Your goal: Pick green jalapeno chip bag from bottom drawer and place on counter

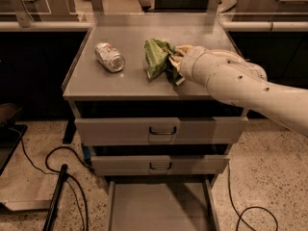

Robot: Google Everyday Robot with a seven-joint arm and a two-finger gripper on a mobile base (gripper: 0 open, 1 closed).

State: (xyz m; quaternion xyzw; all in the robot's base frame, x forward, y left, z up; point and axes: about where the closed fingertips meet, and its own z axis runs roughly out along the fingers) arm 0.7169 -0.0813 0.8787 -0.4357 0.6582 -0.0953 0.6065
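Being let go at its right edge by the opening gripper point(174, 67), upper centre of frame, on the counter point(96, 81): green jalapeno chip bag point(155, 57), likely light, crinkly, slippery, best pinched edgewise.

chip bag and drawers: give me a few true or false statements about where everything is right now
1. The green jalapeno chip bag is up at the counter, not in a drawer. True.
2. The bottom drawer is shut. False: it is pulled open and its visible floor is bare.
3. The tool is right against the bag. True.
4. The crushed silver can lies in the bottom drawer. False: it lies on the counter, apart from the bag.
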